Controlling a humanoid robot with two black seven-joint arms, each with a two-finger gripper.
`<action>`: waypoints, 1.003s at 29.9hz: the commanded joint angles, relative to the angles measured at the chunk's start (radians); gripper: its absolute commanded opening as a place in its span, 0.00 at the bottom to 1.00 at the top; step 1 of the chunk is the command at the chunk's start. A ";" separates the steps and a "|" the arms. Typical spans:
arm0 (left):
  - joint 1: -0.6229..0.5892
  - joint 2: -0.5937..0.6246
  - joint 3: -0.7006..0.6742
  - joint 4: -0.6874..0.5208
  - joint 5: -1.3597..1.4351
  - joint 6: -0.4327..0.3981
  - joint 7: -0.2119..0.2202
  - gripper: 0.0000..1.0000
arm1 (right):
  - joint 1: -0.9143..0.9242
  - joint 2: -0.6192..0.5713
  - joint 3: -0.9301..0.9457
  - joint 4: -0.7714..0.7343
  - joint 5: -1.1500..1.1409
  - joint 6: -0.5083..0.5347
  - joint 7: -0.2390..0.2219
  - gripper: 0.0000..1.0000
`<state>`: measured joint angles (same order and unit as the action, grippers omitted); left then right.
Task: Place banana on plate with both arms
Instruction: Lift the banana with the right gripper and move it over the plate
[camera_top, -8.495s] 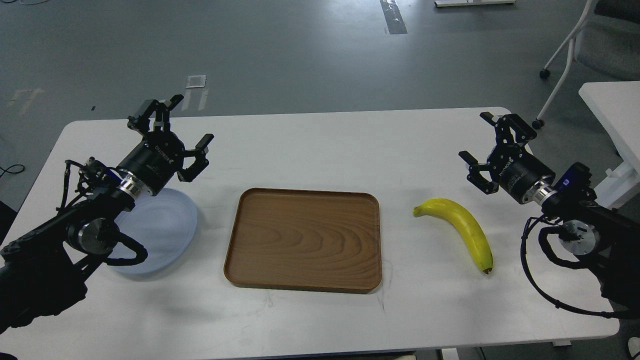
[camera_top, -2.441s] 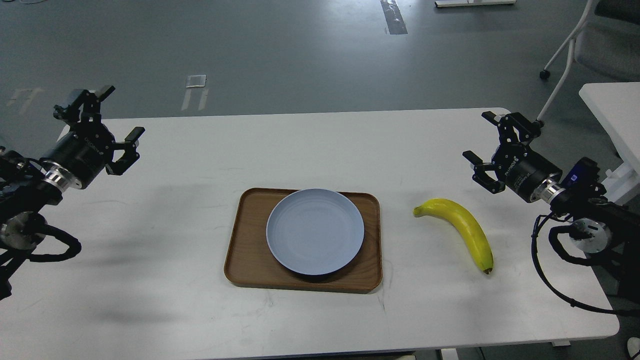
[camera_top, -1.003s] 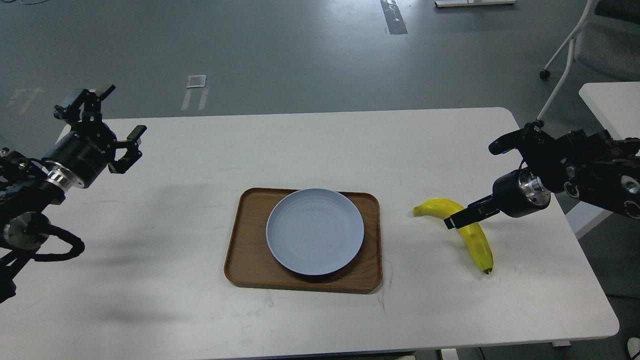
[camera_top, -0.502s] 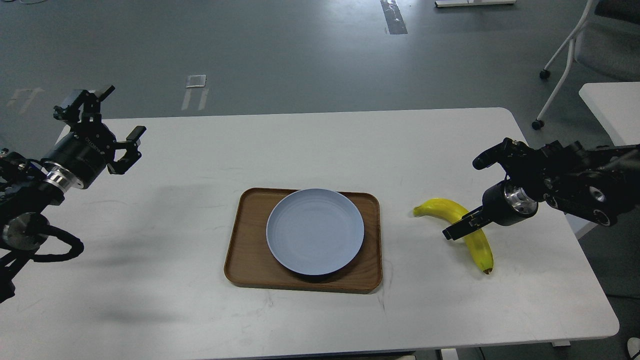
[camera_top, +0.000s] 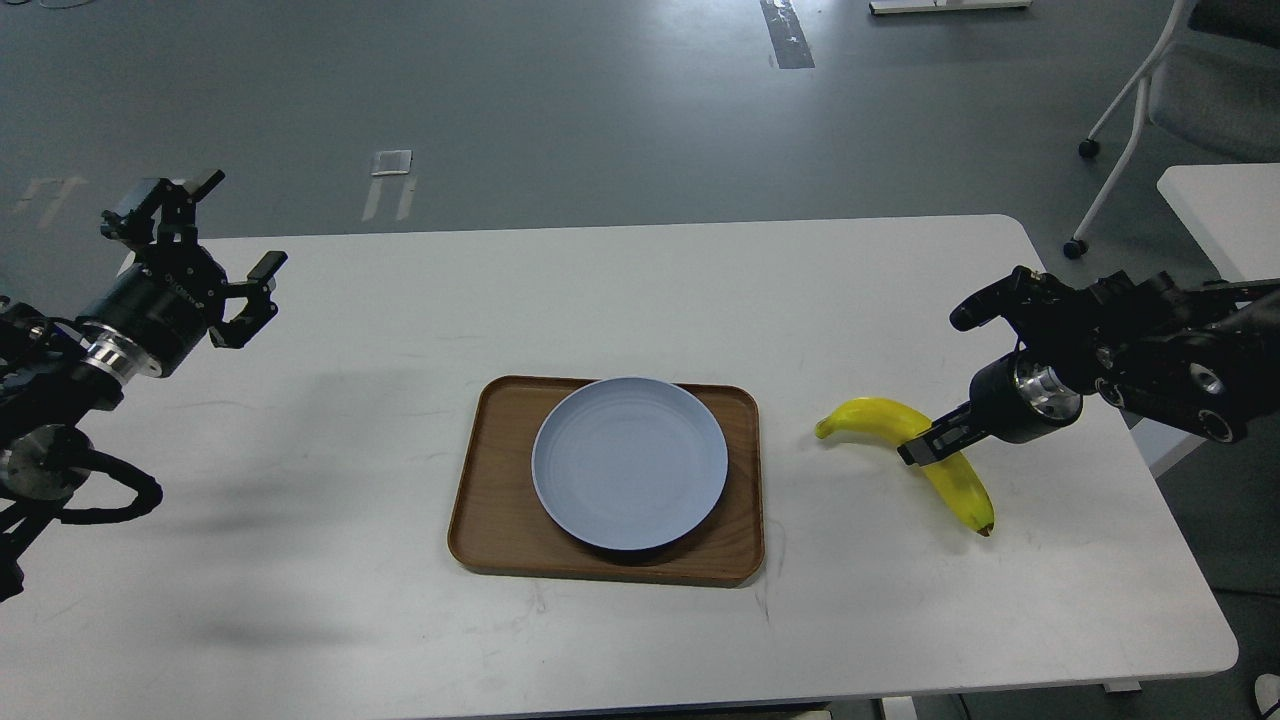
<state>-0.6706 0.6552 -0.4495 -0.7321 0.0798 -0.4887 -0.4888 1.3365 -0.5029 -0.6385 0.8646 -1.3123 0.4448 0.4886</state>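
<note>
The yellow banana (camera_top: 955, 482) lies on the white table to the right of the tray, its dark tip toward me. My right gripper (camera_top: 922, 447) comes in from the right and sits across the banana's middle, one black finger showing on the near side, closed on it. The pale blue-grey plate (camera_top: 630, 462) sits on the brown wooden tray (camera_top: 480, 530) at the table's centre. My left gripper (camera_top: 243, 220) is open and empty, held above the table's far left corner, well away from the plate.
The white table (camera_top: 620, 300) ends close behind the right arm. A second white table (camera_top: 1215, 205) and a chair on castors (camera_top: 1180, 90) stand at the far right on the grey floor.
</note>
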 joint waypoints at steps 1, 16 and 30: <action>-0.001 0.001 0.000 0.000 0.000 0.000 0.000 1.00 | 0.085 0.007 0.000 0.042 0.004 0.002 0.000 0.05; 0.002 0.000 -0.011 0.000 -0.003 0.000 0.000 1.00 | 0.205 0.368 -0.059 -0.025 0.240 0.011 0.000 0.08; 0.003 0.000 -0.017 0.000 -0.003 0.000 0.000 1.00 | 0.136 0.503 -0.076 -0.127 0.397 0.011 0.000 0.14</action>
<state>-0.6685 0.6550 -0.4663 -0.7320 0.0767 -0.4887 -0.4887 1.4869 -0.0011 -0.7060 0.7560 -0.9207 0.4555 0.4886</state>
